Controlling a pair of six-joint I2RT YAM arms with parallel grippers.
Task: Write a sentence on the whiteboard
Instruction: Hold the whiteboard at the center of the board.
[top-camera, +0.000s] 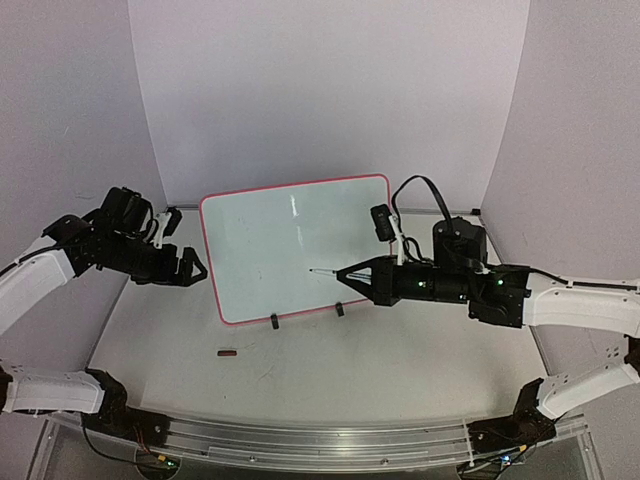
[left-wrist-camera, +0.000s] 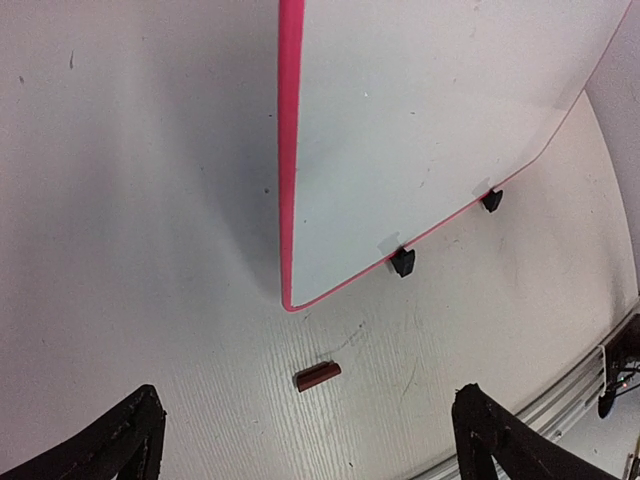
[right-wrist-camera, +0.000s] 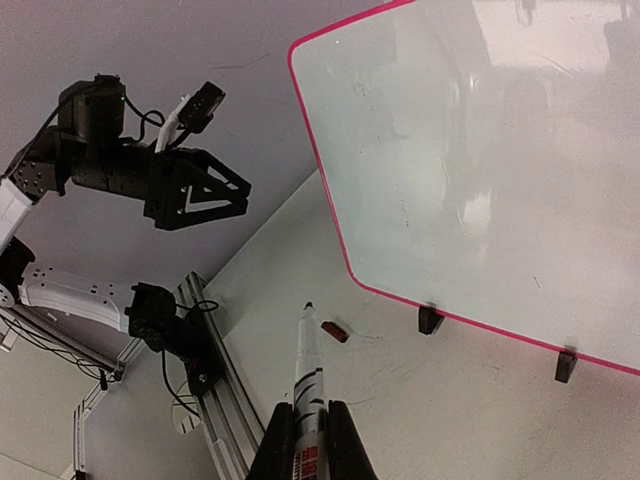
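The whiteboard (top-camera: 290, 250) (left-wrist-camera: 430, 120) (right-wrist-camera: 480, 150) stands tilted on two black clip feet at the back of the table. It is glossy white with a red-pink frame. I see no writing on it, so the sentence is not in view. My right gripper (top-camera: 352, 276) (right-wrist-camera: 305, 432) is shut on a white marker (top-camera: 330, 271) (right-wrist-camera: 307, 365). The marker's bare dark tip points at the board's lower middle, a little short of the surface. My left gripper (top-camera: 192, 268) (left-wrist-camera: 310, 440) (right-wrist-camera: 215, 190) hangs open and holds nothing, just left of the board's left edge.
A small dark red cap (top-camera: 228, 352) (left-wrist-camera: 317, 376) (right-wrist-camera: 334, 331) lies on the table in front of the board's lower left corner. White walls close in the back and both sides. A metal rail (top-camera: 320, 445) runs along the near edge.
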